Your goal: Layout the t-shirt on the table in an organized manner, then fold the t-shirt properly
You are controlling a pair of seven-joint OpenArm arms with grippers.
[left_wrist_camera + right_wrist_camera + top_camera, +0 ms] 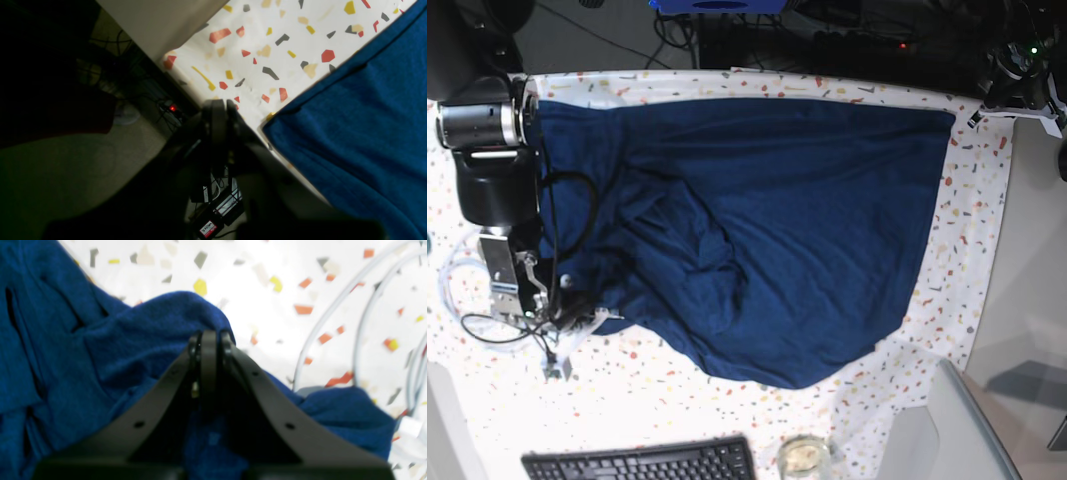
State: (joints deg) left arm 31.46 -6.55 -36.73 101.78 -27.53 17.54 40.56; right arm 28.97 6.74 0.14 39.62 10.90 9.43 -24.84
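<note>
Fabric of the dark navy t-shirt (757, 220) is seen spread over most of the speckled table (967, 250), its far edge lying roughly straight while the near-left portion is bunched into folds and creases. The right gripper (209, 336) is observed at the crumpled left side of the garment, jaws pressed together on a raised ridge of the blue cloth, which is pinched between them. Pale cables (337, 303) are noted looping over the table just beside that gripper. The left gripper (222, 105) is recorded at the table's far corner, jaws pressed together with nothing between them, away from the t-shirt's hem. A black keyboard (637, 462) and a small glass jar (804, 456) are noted at the near edge of the table.
</note>
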